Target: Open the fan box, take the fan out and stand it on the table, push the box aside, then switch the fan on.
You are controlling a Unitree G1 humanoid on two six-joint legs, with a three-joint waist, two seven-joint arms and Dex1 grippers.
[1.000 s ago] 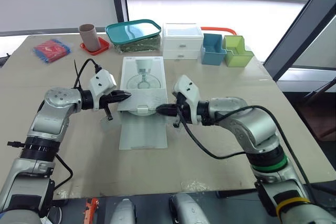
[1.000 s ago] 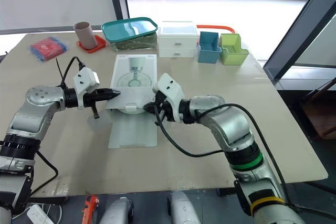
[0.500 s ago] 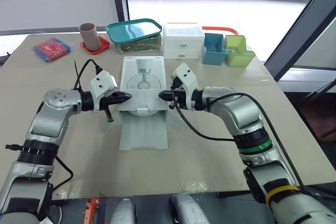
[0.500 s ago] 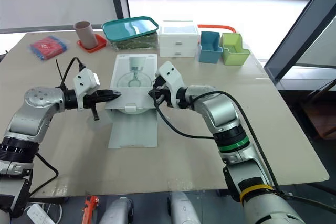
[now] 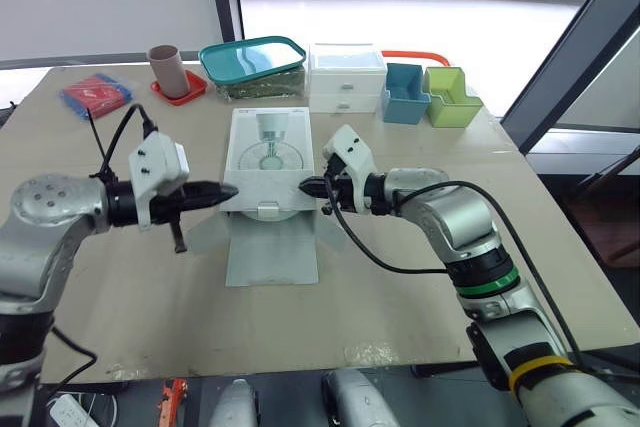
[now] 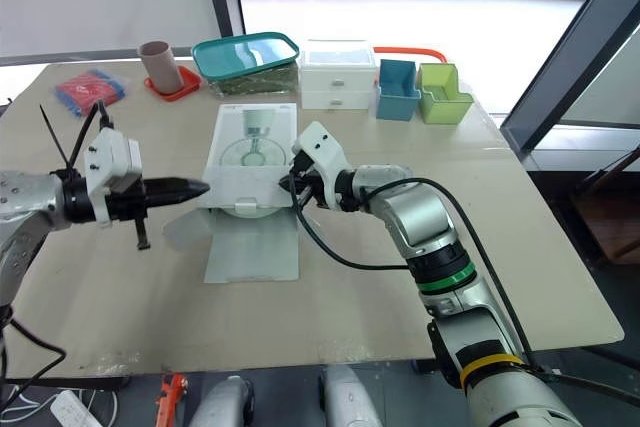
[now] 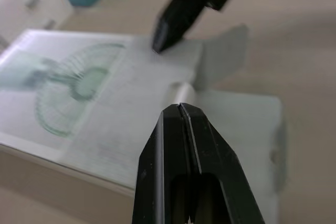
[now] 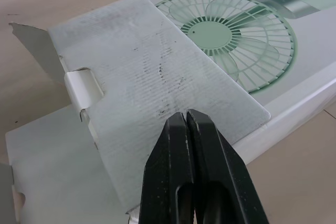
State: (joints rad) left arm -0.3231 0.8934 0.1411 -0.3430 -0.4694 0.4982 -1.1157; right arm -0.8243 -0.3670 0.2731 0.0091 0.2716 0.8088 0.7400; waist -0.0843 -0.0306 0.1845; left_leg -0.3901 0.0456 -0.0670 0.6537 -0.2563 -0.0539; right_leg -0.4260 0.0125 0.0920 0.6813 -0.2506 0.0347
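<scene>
The white fan box (image 5: 271,137), printed with a green fan, lies flat mid-table with its near end open. One flap (image 8: 157,77) is folded back over the top, and a long flap (image 5: 272,247) lies on the table towards me. My right gripper (image 5: 305,187) is shut, its tip resting on the folded flap's right edge, as the right wrist view (image 8: 185,114) also shows. My left gripper (image 5: 230,190) is shut with nothing in it. It points at the box's left near corner, its tip (image 7: 180,107) hovering over the flap.
Along the far edge stand a paper cup (image 5: 166,59) on a red coaster, a teal lidded container (image 5: 254,65), a white drawer unit (image 5: 347,77), a blue bin (image 5: 405,94) and a green bin (image 5: 452,97). A red-and-blue packet (image 5: 97,95) lies far left.
My left arm has drawn back to the left, so its tip is now nearer the box's left edge. The right gripper has stayed almost still on the flap.
</scene>
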